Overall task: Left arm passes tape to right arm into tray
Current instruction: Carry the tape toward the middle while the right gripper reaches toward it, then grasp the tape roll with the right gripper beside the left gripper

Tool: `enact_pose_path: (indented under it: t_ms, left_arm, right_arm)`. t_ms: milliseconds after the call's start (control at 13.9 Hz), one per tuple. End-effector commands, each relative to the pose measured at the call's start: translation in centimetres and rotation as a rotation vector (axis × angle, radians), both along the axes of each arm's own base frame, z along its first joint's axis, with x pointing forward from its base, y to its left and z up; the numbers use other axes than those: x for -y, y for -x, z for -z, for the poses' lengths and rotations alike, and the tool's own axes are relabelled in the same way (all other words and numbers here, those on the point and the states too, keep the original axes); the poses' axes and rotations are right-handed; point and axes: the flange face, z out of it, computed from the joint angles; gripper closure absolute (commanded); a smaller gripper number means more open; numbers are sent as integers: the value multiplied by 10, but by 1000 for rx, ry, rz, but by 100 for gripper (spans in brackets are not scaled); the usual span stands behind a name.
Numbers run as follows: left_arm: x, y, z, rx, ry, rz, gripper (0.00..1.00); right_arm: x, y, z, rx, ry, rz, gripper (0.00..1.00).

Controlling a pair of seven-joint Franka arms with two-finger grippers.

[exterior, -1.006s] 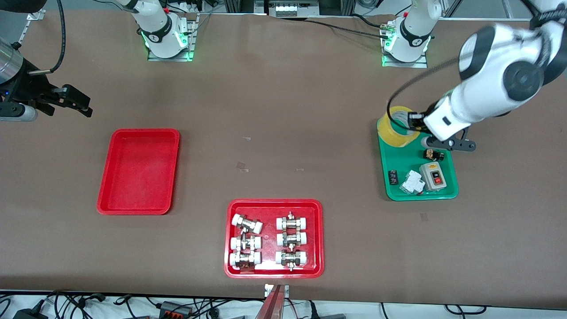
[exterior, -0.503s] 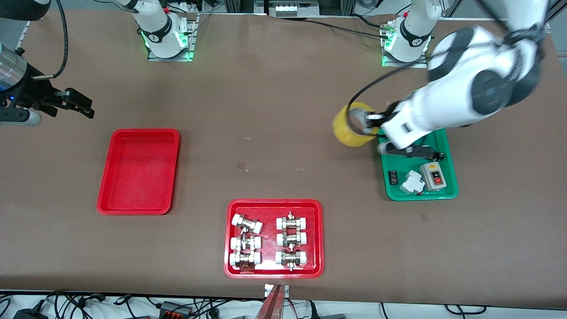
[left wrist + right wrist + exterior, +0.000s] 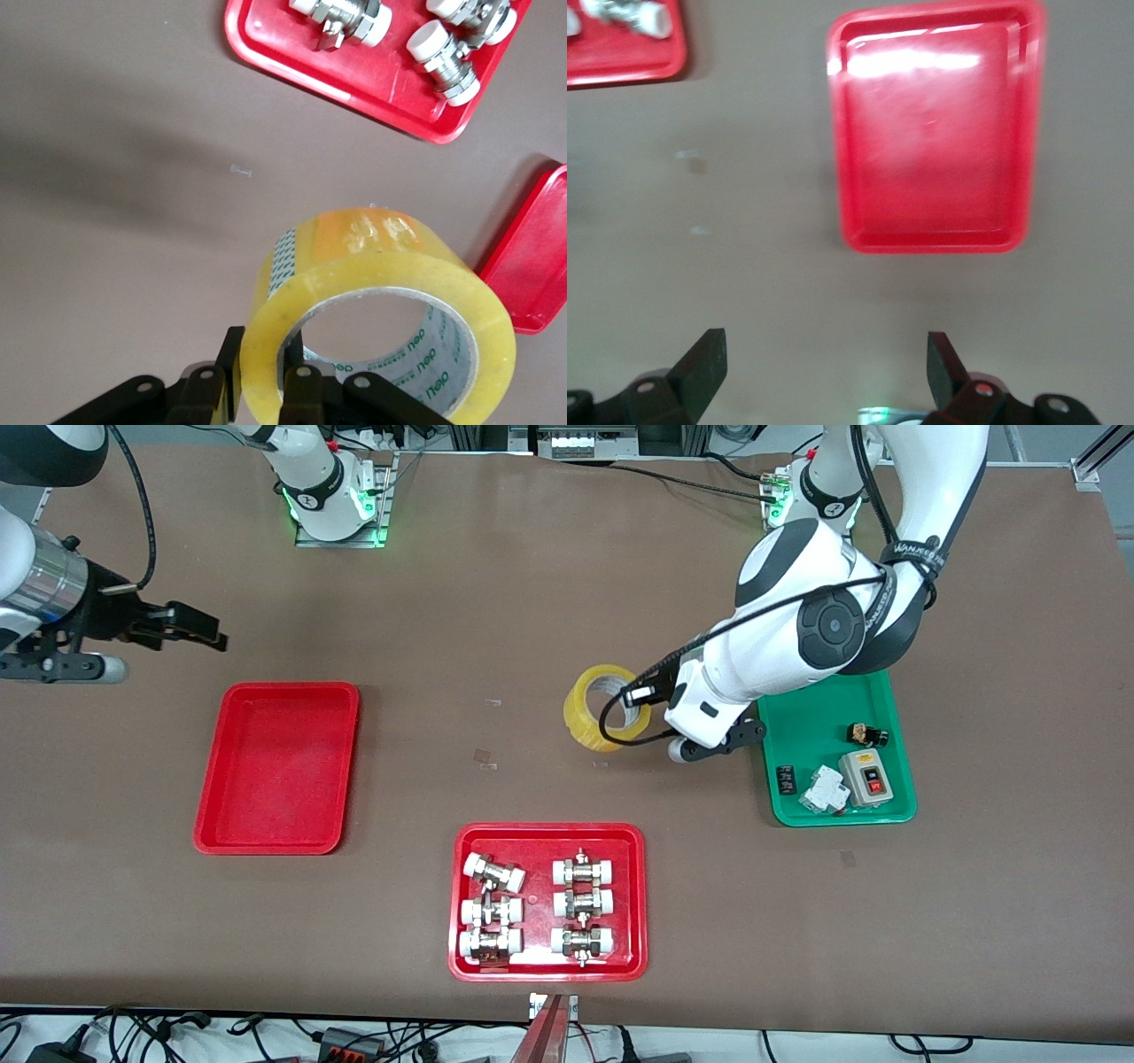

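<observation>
My left gripper (image 3: 634,694) is shut on the wall of the yellow tape (image 3: 595,713), one finger inside the ring and one outside. It holds the roll up over the middle of the table. In the left wrist view the tape (image 3: 381,266) takes up the lower middle, between the left gripper's fingers. The plain red tray (image 3: 276,766) lies empty toward the right arm's end. My right gripper (image 3: 202,631) hovers open beside that tray's edge that lies farther from the front camera. The right wrist view shows the tray (image 3: 930,133) ahead of the open right gripper (image 3: 826,354), with nothing between its fingers.
A red tray (image 3: 547,830) with several white-capped metal fittings sits near the table's front edge. A green tray (image 3: 815,717) holding a switch box (image 3: 868,777) and small parts lies toward the left arm's end, beside the left arm's wrist.
The left arm has carried the tape off the green tray toward the table's middle. The right gripper has shifted a little toward the middle as well, still open.
</observation>
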Motion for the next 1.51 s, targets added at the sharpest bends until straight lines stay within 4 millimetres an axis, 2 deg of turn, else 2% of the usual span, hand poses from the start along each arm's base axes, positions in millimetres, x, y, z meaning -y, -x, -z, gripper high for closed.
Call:
enact_pose_path:
  t_ms: [0, 72, 216, 431, 503, 575, 790, 1078, 1150, 1437]
  left_arm:
    - [44, 14, -9, -3, -1, -74, 100]
    - [47, 12, -8, 13, -1, -107, 100]
    - [48, -2, 16, 19, 30, -141, 100]
    - [67, -18, 52, 43, 160, -239, 100]
    - [86, -15, 63, 69, 198, -272, 100]
    - [93, -16, 72, 69, 242, -318, 100]
    - [98, -17, 77, -6, 372, -461, 100]
    - [101, -16, 79, -23, 387, -490, 99]
    - [109, -10, 79, -38, 389, -490, 99]
    - [111, -8, 79, -57, 389, -510, 98]
  right_arm:
    - [-20, -6, 9, -20, -138, -40, 0]
    - [-29, -15, 22, -32, -221, -35, 0]
    - [-53, -32, 43, -22, -337, -7, 0]
    - [-115, -49, 52, 37, -423, -30, 0]
    - [-134, -53, 58, 47, -472, -15, 0]
    - [-147, -60, 67, 66, -510, 10, 0]
    - [-190, -79, 95, 118, -536, 19, 0]
    - [-203, -106, 123, 164, -576, -14, 0]
    - [-207, -108, 130, 167, -582, -20, 0]
    - [-229, -108, 142, 209, -572, -23, 0]
